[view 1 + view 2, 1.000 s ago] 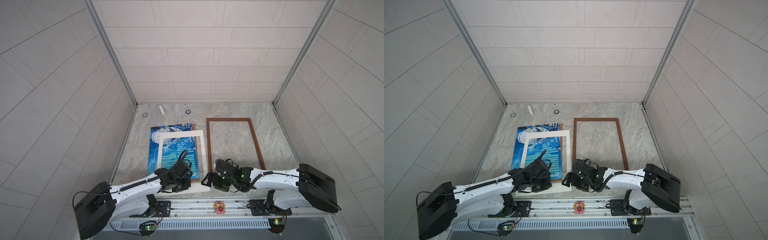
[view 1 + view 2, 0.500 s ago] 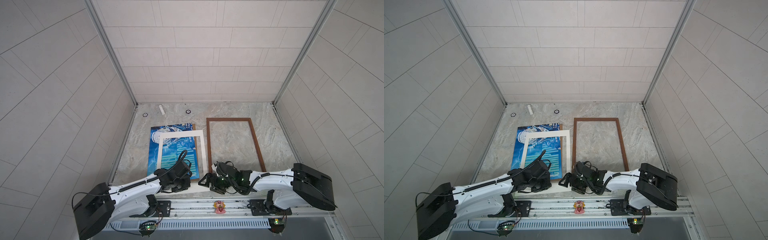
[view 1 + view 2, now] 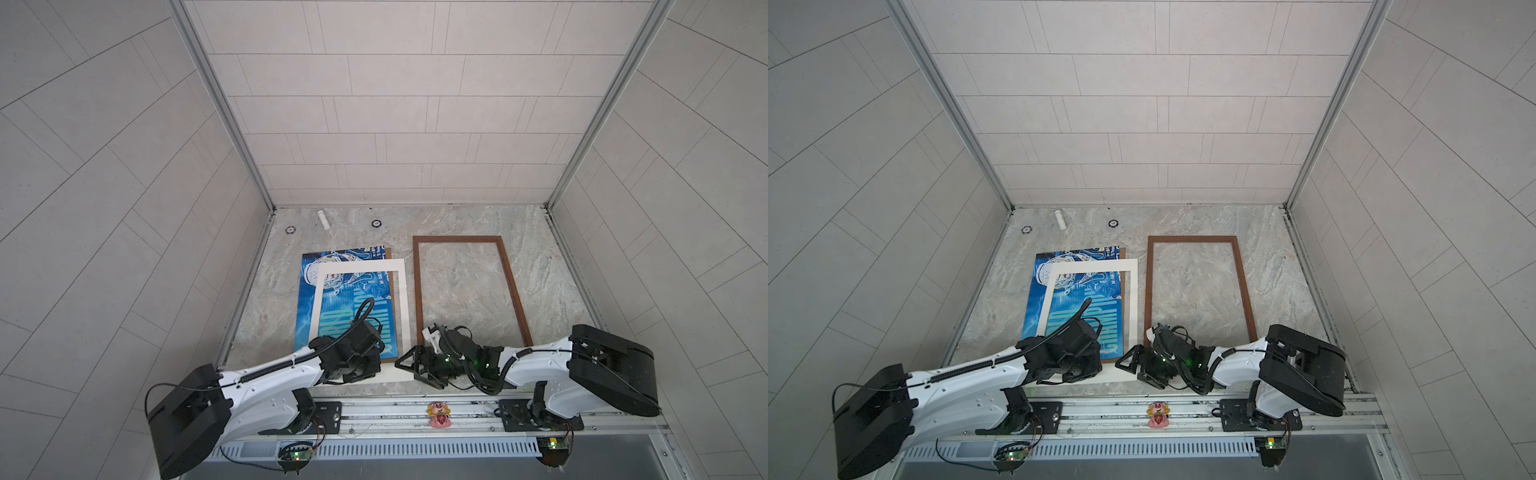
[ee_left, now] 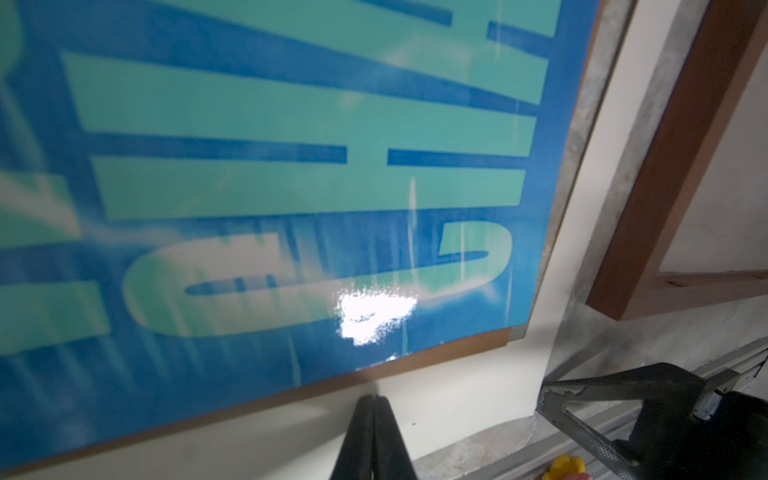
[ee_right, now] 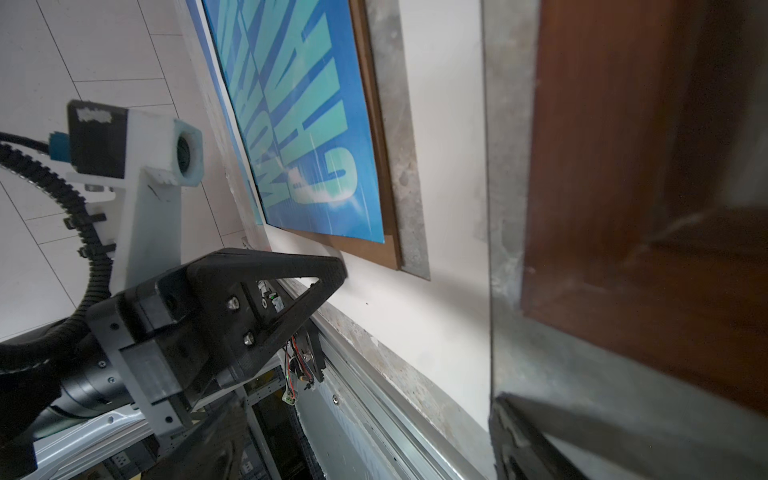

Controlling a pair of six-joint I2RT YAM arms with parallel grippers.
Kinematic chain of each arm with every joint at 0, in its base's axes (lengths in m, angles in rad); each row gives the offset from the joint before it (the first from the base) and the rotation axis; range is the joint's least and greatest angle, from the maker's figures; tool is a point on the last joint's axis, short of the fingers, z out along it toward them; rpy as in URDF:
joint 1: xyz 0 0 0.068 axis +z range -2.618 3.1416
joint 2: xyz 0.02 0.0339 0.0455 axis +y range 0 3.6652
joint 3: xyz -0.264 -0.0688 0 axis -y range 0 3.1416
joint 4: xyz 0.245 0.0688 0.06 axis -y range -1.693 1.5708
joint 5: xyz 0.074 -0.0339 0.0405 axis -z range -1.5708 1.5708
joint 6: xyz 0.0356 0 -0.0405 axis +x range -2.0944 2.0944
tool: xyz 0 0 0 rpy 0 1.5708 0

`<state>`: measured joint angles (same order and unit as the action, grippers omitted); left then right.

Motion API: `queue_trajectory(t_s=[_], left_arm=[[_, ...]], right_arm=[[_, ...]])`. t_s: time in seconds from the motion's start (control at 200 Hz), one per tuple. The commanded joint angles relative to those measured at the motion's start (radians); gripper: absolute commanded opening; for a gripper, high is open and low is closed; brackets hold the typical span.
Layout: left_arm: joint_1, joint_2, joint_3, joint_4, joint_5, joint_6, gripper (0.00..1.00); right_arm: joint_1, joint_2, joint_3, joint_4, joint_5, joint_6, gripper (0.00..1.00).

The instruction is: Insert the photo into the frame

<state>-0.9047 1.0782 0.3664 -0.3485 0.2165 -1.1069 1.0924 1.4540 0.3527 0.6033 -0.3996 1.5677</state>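
Top views both showed the photo (image 3: 349, 291) lying flat on the table (image 3: 552, 270), left of the empty frame (image 3: 457, 238) and apart from it, with the cream mat (image 3: 401, 316) laid askew over it. My left gripper (image 3: 374, 371) was down at the photo's near edge, mostly hidden under its own wrist. My right gripper (image 3: 411, 369) sat low by the mat's near right corner, just off the frame's near left corner.

Left wrist view had my left fingers (image 4: 360, 436) pressed together on nothing. Their tips were over the mat's near strip, just short of the brown backing board (image 4: 415, 357) on which the photo lay; whether they touched the mat I could not tell.

Right wrist view showed my right fingers (image 5: 519, 449) spread wide and empty, the mat's near corner between them and close against one. The photo lay farther ahead, untouched, and the frame stood just past that same finger
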Motion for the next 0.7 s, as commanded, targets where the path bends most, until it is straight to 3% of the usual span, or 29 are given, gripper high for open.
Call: queue_trajectory(t_s=[0.0, 0.22, 0.535, 0.696], left_arm=[[-0.008, 0.047, -0.049, -0.073, 0.017, 0.005, 0.08], [-0.008, 0.054, -0.052, -0.065, 0.018, 0.003, 0.08], [-0.008, 0.079, -0.059, -0.036, 0.042, 0.009, 0.07], [-0.007, 0.094, -0.057, -0.029, 0.043, 0.015, 0.07]], right_arm=[[0.003, 0.023, 0.006, 0.1, 0.056, 0.074, 0.87], [-0.008, -0.008, 0.01, 0.102, 0.067, 0.054, 0.87], [-0.018, 0.061, 0.037, 0.279, 0.047, 0.109, 0.86], [-0.018, 0.027, 0.037, 0.226, 0.048, 0.091, 0.86]])
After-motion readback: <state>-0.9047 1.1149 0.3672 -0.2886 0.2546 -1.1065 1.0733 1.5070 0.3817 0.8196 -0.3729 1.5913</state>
